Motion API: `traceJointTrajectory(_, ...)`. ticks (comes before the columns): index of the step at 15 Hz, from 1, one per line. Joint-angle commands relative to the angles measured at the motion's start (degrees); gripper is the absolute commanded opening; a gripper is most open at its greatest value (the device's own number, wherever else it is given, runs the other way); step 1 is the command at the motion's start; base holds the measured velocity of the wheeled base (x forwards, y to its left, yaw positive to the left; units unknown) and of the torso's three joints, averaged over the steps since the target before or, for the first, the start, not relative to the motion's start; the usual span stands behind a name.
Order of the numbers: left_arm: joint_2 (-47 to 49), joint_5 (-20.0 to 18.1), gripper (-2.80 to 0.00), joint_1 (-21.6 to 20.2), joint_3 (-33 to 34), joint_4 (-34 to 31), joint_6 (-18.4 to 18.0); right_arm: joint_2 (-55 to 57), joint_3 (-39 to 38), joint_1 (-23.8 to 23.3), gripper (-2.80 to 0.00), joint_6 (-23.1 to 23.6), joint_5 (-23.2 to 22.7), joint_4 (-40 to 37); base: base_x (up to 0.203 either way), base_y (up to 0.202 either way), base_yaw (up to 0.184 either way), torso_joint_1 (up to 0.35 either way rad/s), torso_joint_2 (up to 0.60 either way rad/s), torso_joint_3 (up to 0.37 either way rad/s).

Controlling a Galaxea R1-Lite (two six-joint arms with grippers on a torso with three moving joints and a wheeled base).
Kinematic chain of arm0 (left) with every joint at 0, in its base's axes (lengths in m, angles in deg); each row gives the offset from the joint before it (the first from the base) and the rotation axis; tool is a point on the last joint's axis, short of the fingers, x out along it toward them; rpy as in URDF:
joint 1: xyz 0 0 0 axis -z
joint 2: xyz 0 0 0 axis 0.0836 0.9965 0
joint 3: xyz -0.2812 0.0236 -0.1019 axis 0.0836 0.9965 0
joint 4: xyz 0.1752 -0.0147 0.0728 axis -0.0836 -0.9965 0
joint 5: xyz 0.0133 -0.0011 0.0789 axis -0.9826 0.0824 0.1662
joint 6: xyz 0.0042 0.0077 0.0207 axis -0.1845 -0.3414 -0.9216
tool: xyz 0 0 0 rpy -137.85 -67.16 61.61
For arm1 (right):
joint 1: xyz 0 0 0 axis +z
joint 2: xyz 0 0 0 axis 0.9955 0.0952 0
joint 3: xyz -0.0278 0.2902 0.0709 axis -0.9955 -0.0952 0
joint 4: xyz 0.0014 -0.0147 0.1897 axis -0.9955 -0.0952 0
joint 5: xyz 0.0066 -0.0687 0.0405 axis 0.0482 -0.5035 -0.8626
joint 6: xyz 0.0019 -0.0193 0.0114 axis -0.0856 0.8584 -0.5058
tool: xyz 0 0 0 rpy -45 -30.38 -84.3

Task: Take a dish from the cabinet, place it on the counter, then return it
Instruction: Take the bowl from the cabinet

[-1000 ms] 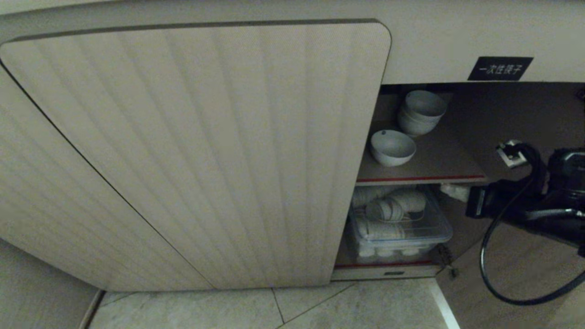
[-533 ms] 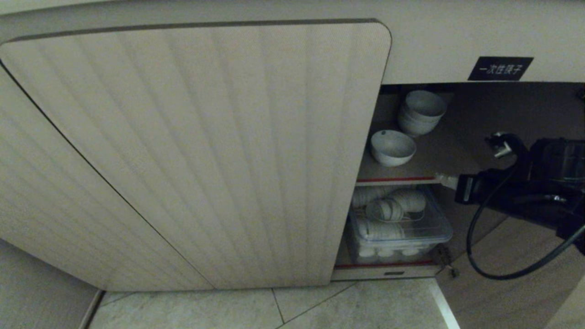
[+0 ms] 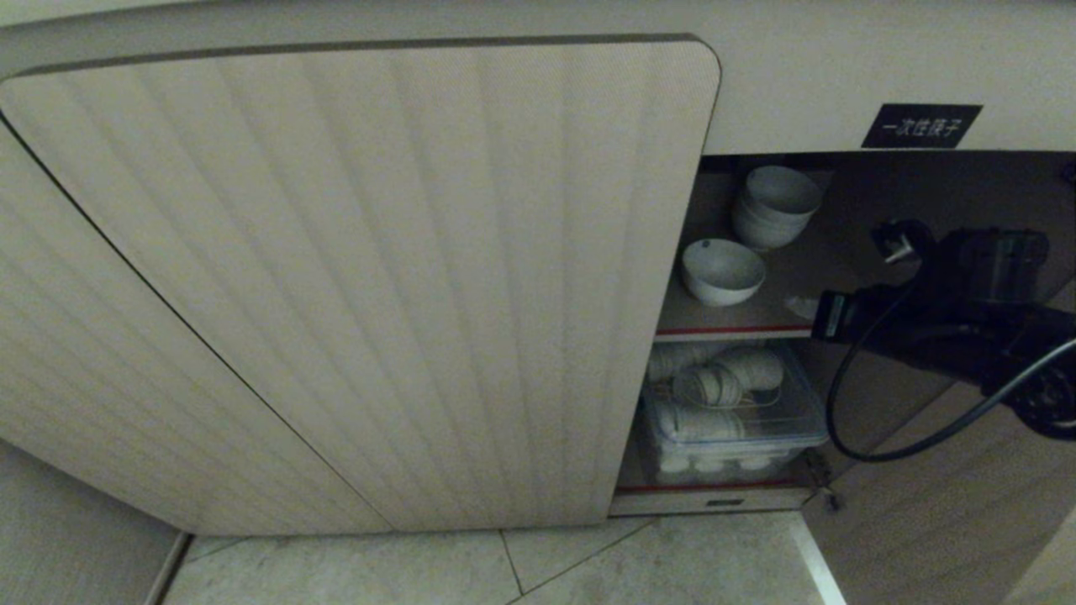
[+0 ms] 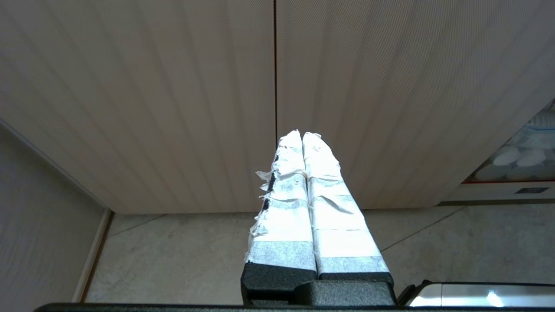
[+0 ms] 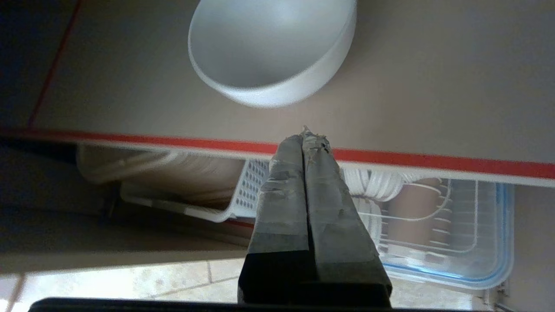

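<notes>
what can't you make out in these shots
- Pile of bowls, head view: the count, since the bowls nest.
- Clear bin, head view: its left end, behind the closed door.
- Dish, right wrist view: its far rim, cut by the frame edge.

Dish (image 3: 722, 270) on shelf (image 3: 782, 311) — before pile (image 3: 775, 206).
</notes>
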Motion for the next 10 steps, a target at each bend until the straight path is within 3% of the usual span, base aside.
traceJointTrajectory(1, -0.02, 0.00, -2.80, 0.00, 0.00, 0.08, 0.03, 0.29, 2.07, 0.01, -2.80, -0.49, -0.11, -0.99, 0.000, 0.000, 0.000, 0.000, 0.00, 0.000)
traceJointTrajectory(10, -0.02, 0.00, -2.80, 0.00, 0.00, 0.02, 0.03, 2.62, 6.01, 1.07, -2.80, -0.62, 0.06, -1.91, 0.000, 0.000, 0.000, 0.000, 0.00, 0.000)
